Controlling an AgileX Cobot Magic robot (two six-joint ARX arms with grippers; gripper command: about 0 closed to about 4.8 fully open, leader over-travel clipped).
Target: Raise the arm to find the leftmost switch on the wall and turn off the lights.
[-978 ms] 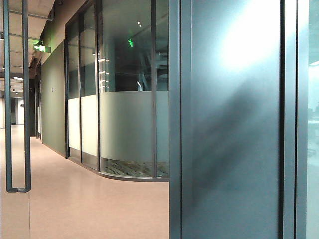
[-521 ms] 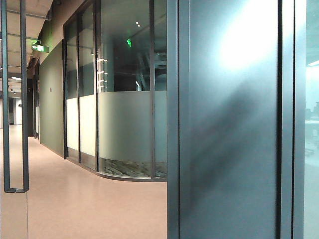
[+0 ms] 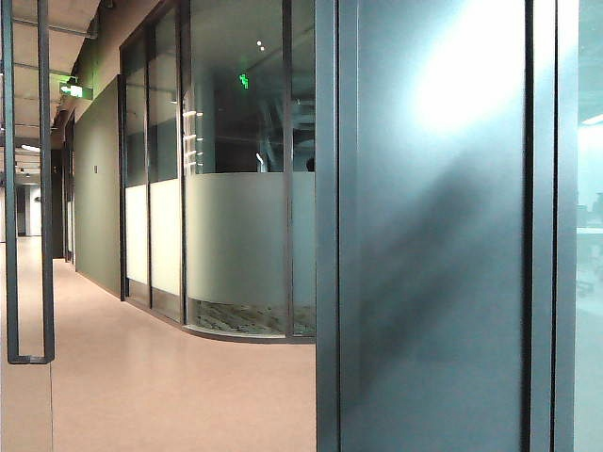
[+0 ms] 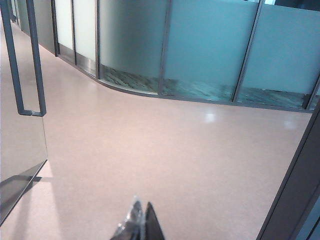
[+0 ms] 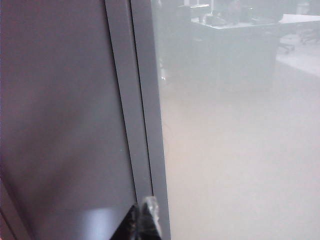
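Observation:
No switch shows in any view; the wall it belongs to is out of sight. My left gripper (image 4: 141,208) is shut, its tips pressed together over the pink corridor floor (image 4: 165,150). My right gripper (image 5: 142,206) is shut too, its tips close in front of a grey metal post (image 5: 140,115) between a dark panel (image 5: 60,110) and frosted glass (image 5: 235,150). Neither gripper holds anything. In the exterior view no arm shows, only a wide dark grey panel (image 3: 433,245) filling the right half.
A glass door with a long dark handle (image 3: 28,188) stands at the left, also in the left wrist view as the handle (image 4: 30,65). A curved frosted glass partition (image 3: 236,245) lines the corridor. A green exit sign (image 3: 75,90) hangs far back. Desks show dimly behind the glass (image 5: 235,25).
The exterior view has shifted slightly, so the scene sits a few pixels further left than a second ago. Since half a second ago it has held still.

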